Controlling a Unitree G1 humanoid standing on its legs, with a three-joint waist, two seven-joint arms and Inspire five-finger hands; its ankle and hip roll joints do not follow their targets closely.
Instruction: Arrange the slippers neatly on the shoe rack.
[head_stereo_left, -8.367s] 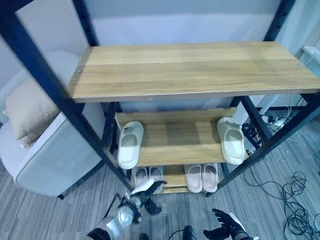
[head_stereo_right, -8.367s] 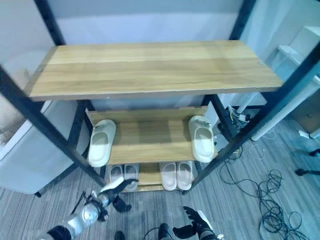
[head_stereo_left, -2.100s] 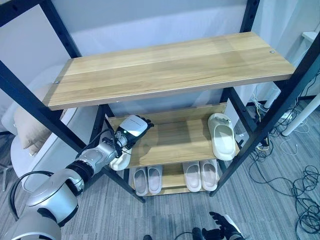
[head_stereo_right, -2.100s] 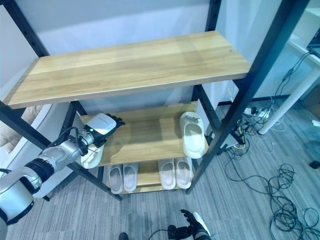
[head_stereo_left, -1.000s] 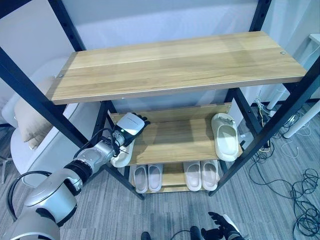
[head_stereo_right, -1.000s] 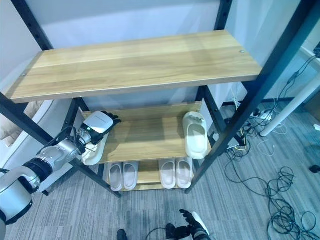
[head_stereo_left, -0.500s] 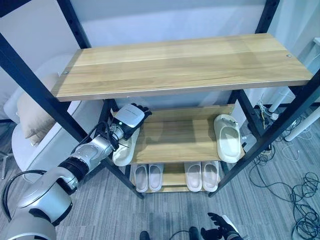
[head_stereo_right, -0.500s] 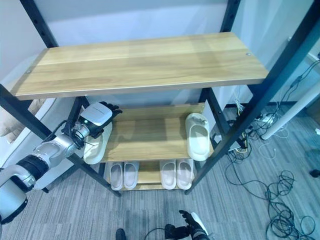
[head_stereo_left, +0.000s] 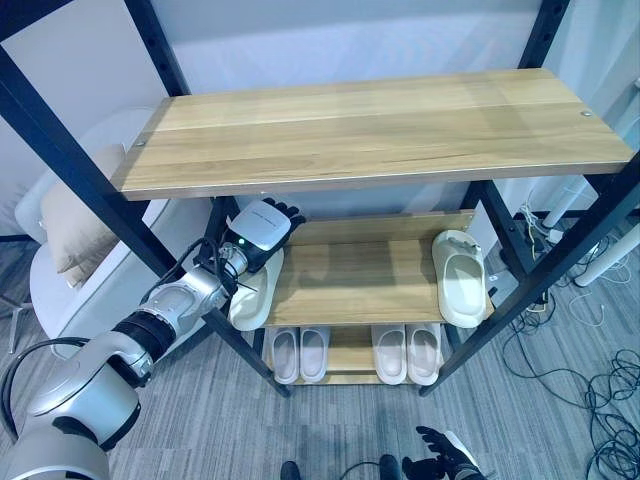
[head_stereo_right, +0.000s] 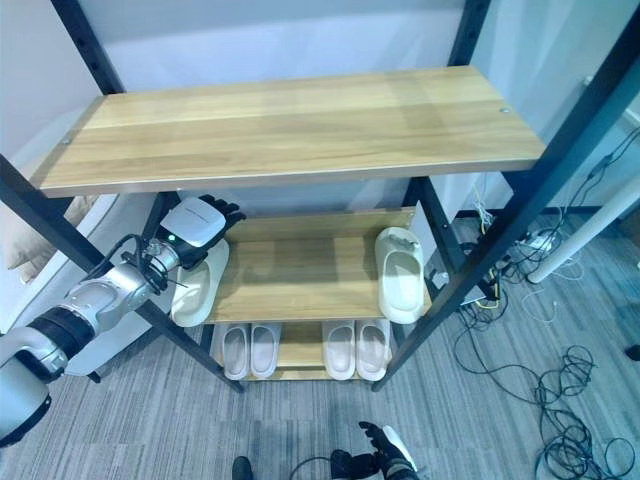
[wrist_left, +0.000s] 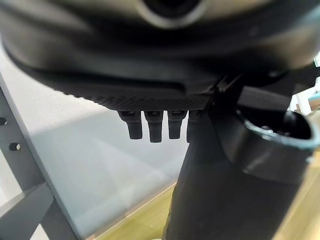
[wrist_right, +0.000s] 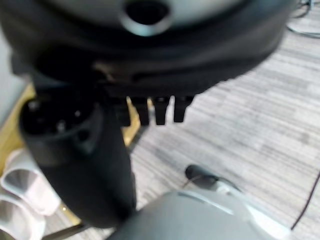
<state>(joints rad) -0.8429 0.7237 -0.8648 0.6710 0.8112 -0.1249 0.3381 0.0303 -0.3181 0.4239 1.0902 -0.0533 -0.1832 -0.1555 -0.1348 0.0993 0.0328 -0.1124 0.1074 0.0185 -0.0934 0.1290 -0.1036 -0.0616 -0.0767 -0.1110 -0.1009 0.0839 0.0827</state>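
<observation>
A cream slipper (head_stereo_left: 252, 298) lies at the left end of the middle shelf (head_stereo_left: 360, 280), its near end over the shelf's front corner. My left hand (head_stereo_left: 259, 226) hovers over the slipper's far end, under the top board; its fingers (wrist_left: 152, 125) are straight and hold nothing. The matching cream slipper (head_stereo_left: 461, 279) lies at the shelf's right end, pointing to the back. Two pale pairs (head_stereo_left: 300, 354) (head_stereo_left: 408, 352) stand side by side on the bottom shelf. My right hand (head_stereo_left: 436, 466) hangs low above the floor with its fingers spread.
The wide wooden top board (head_stereo_left: 370, 125) overhangs the middle shelf. Black uprights (head_stereo_left: 100, 190) (head_stereo_left: 560, 250) frame the rack's front. A grey seat with a beige cushion (head_stereo_left: 68, 222) stands at the left. Loose cables (head_stereo_left: 605, 400) lie on the floor at the right.
The camera has shifted a little. My left hand has risen from low in front of the rack to over the left slipper's far end. The slippers lie as before.
</observation>
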